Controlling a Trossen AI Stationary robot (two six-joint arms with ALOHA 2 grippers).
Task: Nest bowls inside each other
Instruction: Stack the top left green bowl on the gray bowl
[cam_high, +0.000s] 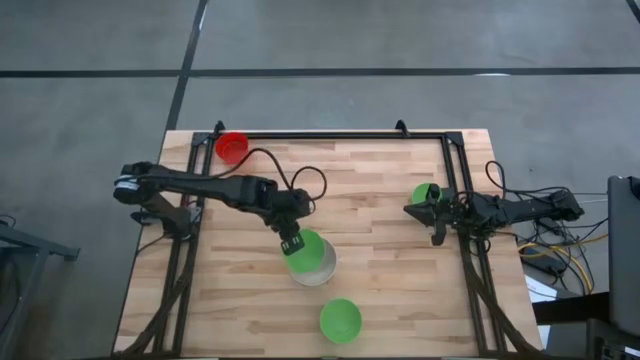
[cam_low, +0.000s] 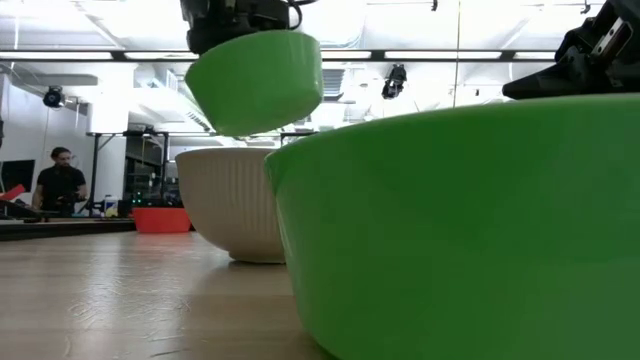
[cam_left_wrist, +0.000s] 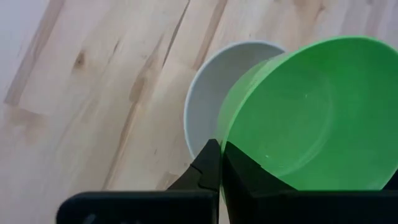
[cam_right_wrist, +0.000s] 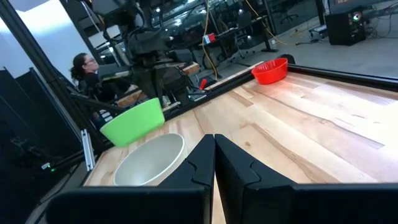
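My left gripper (cam_high: 291, 243) is shut on a green bowl (cam_high: 310, 246) that hangs just over the whitish bowl (cam_high: 315, 268) at mid-table. The whitish bowl stands on its base. In the low view the held green bowl (cam_low: 256, 82) floats above the whitish bowl (cam_low: 235, 205). A second green bowl (cam_high: 340, 320) stands near the front edge. A third green bowl (cam_high: 423, 192) stands beside my right gripper (cam_high: 436, 222), which rests shut at the right edge and holds nothing. The red bowl (cam_high: 232, 147) stands at the far left corner. My left gripper pinches the green bowl's rim (cam_left_wrist: 222, 144) on the side facing the arm, one finger (cam_left_wrist: 244, 174) inside the bowl and the other outside. The fingers slant down from the table's left. The bowl is lifted clear, slightly tilted, partly over the whitish bowl's mouth.
A black frame rail (cam_high: 330, 135) runs along the table's far edge and down both sides. A cable (cam_high: 305, 185) loops over the left arm. Bare wood lies between the whitish bowl and the right gripper. A person (cam_right_wrist: 84, 68) sits beyond the table.
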